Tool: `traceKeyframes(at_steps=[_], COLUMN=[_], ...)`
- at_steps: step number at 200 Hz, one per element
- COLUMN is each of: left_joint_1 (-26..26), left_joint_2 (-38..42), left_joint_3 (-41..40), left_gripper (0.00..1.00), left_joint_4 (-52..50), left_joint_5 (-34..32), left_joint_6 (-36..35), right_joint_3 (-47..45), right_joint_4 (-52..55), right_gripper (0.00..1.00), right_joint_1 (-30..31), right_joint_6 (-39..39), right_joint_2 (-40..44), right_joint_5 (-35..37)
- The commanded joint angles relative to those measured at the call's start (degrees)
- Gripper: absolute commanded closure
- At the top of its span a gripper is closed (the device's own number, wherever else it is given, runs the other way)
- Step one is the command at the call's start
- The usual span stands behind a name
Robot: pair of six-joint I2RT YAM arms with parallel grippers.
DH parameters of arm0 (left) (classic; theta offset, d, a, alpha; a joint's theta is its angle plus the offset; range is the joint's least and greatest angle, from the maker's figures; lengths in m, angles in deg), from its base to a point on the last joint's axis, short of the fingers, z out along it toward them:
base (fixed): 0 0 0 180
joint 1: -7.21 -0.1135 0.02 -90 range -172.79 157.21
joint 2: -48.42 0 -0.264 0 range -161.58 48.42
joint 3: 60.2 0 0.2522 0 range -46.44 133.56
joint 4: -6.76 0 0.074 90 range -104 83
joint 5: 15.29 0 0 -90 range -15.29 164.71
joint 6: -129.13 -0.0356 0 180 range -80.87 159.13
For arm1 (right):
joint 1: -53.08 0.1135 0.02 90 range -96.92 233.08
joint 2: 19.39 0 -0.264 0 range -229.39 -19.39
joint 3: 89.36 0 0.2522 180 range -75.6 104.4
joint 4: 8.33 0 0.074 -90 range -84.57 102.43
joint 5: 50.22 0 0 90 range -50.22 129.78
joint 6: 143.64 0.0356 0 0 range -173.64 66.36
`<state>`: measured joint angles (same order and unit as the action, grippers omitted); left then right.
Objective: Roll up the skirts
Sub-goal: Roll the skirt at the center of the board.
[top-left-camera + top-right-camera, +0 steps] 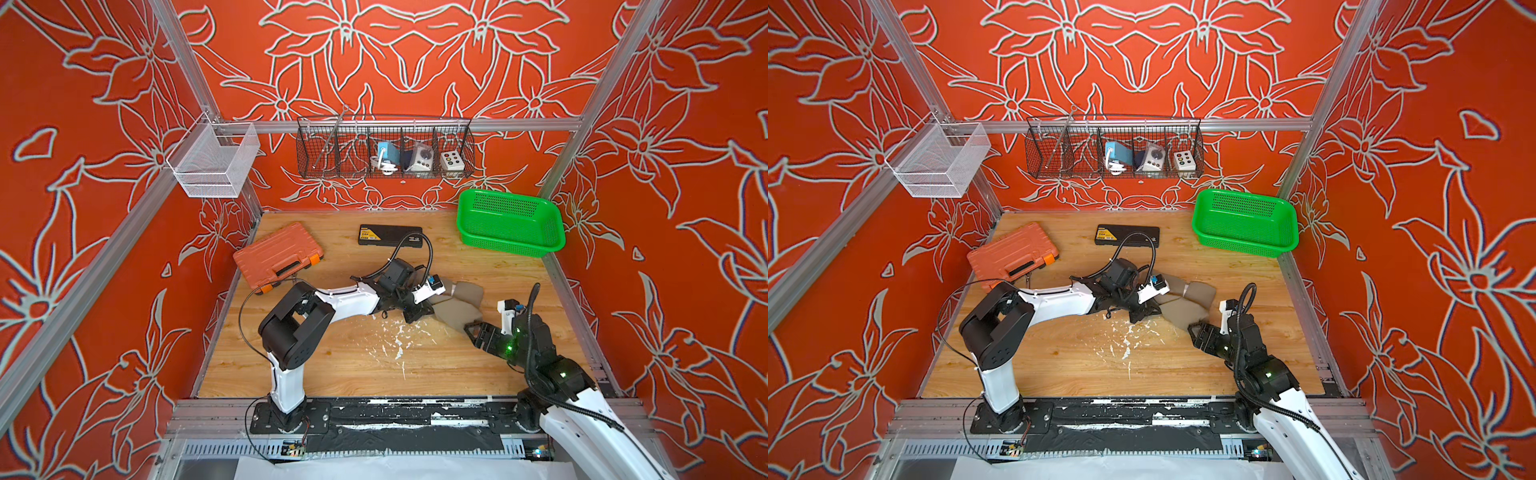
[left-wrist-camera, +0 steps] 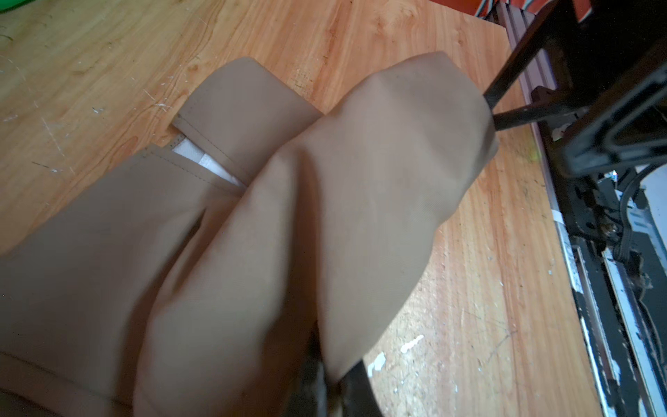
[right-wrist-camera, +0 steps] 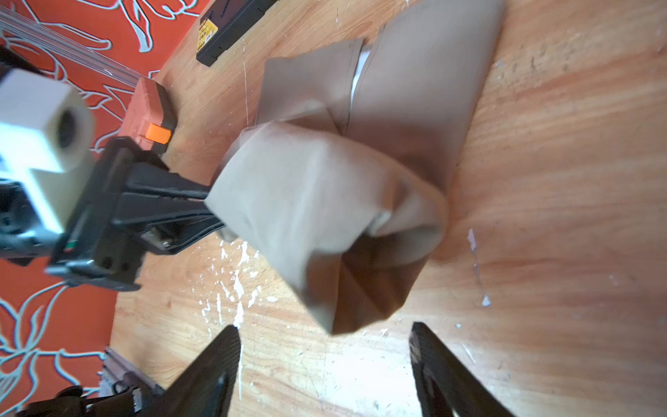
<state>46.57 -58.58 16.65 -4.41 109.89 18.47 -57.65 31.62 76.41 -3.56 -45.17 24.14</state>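
Taupe skirt [image 1: 455, 309], partly rolled, seen lying on wooden surface [image 1: 353, 361] toward right edge. One end clamped in closed fingers [image 3: 162, 187] of left gripper [image 3: 196, 202]. Right gripper [image 3: 323, 334] held wide open beside other end, nothing grasped.

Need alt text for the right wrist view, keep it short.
A taupe skirt, partly rolled, lies on a wooden table, its roll clamped by the left claw. The right claw stands open just short of the roll's end, holding nothing. A black case and an orange case lie beyond.
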Motion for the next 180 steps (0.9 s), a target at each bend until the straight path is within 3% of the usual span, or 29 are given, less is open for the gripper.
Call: traceKeyframes(at_steps=[1, 8, 29, 69, 117, 145, 160, 180], left_joint_1=[-0.3, -0.3, 0.1, 1.1, 3.6, 4.6, 5.1, 5.2], left_joint_2=[-1.1, -1.3, -1.7, -3.1, -6.1, -6.7, -6.1, -5.9], left_joint_3=[0.3, 0.4, 0.7, 4.0, 5.3, 5.2, 4.5, 4.4], left_gripper=[1.00, 1.00, 1.00, 1.00, 1.00, 1.00, 1.00, 1.00], left_joint_4=[3.7, 3.6, 1.1, -6.3, -14.8, -17.0, -16.5, -16.6], left_joint_5=[2.4, 3.1, 4.3, 7.2, 9.8, 14.5, 14.9, 14.7], left_joint_6=[2.3, 2.2, 0.1, -4.0, -8.7, -10.5, -10.8, -11.3], right_joint_3=[-4.0, -5.8, -10.8, -10.9, -11.3, -9.9, -7.3, -0.9], right_joint_4=[-2.6, -5.8, -16.3, -20.9, -29.8, -33.2, -32.0, -25.8], right_gripper=[0.13, 0.02, 0.02, 0.02, 0.14, 0.30, 0.51, 0.87], right_joint_1=[0.3, 0.4, 0.4, 0.3, 0.4, 0.4, 0.4, 0.3], right_joint_6=[9.9, 12.0, 16.7, 16.7, 18.8, 18.7, 16.7, 10.3], right_joint_2=[-0.6, -0.7, 0.1, -0.4, -9.2, -15.8, -18.4, -21.8], right_joint_5=[-1.9, -2.2, -1.0, 6.1, 10.4, 11.3, 11.3, 11.0])
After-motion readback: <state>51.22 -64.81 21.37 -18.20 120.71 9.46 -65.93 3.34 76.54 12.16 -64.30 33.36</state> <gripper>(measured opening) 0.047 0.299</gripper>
